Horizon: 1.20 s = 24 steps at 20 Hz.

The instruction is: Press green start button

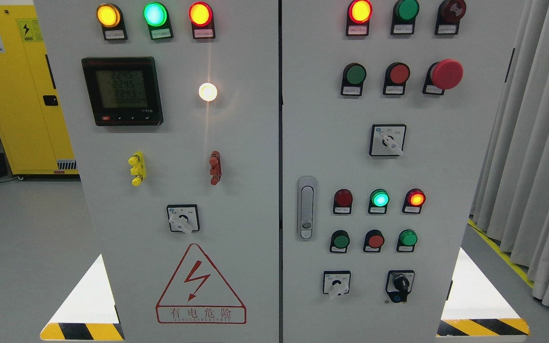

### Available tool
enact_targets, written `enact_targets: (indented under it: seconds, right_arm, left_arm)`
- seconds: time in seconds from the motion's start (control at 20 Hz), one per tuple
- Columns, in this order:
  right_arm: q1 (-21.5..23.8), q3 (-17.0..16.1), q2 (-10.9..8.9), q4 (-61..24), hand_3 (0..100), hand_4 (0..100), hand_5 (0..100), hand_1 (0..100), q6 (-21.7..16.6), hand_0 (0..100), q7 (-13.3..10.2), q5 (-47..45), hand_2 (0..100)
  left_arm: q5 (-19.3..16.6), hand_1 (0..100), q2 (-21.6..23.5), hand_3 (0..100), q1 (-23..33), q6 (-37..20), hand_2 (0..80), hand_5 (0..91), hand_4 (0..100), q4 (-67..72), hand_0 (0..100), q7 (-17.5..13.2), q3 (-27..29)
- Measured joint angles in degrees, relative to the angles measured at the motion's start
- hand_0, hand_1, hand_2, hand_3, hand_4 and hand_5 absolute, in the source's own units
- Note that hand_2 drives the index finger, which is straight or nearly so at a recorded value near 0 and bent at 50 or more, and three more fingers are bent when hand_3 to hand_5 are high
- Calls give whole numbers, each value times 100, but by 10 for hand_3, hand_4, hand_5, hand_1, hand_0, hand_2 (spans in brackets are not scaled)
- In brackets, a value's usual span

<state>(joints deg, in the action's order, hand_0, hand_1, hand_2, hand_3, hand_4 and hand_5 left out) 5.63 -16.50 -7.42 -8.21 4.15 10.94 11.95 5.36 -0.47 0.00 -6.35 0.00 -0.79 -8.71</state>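
Grey steel control cabinet, two doors. Right door: round green push button beside round red push button. Neither robot hand visible; state undeterminable.

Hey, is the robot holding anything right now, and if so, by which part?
Nothing is held. Neither robot hand shows in the head view; only the grey control cabinet with its round green push button appears, untouched.

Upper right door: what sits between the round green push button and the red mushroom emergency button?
Head view: a round red push button, between green button and mushroom button.

"有电危险" on warning triangle
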Motion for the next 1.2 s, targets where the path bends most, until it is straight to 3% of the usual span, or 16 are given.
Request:
enact_targets:
  seconds: [0.45, 0.7, 1.05, 1.2]
  right_arm:
    - [0, 2, 2, 1, 0, 0, 0, 410, 0, 246, -33, 0, 0]
    - [-17, 12, 5, -43, 0, 0, 0, 410, -191, 246, 73, 5, 0]
    - [-154, 310, 52, -363, 0, 0, 0, 425, -376, 247, 88, 18, 0]
    - [-324, 417, 67, -467, 0, 0, 0, 433, -897, 250, 463, 5, 0]
  left_arm:
    - [0, 556, 24, 0, 0, 1, 0, 0, 0, 0, 120, 0, 0]
    - [0, 556, 32, 0, 0, -13, 0, 0, 0, 0, 120, 1, 0]
    - [0, 556, 39, 0, 0, -20, 0, 0, 0, 0, 120, 1, 1]
    - [0, 556, 41, 0, 0, -21, 0, 0, 0, 0, 120, 3, 1]
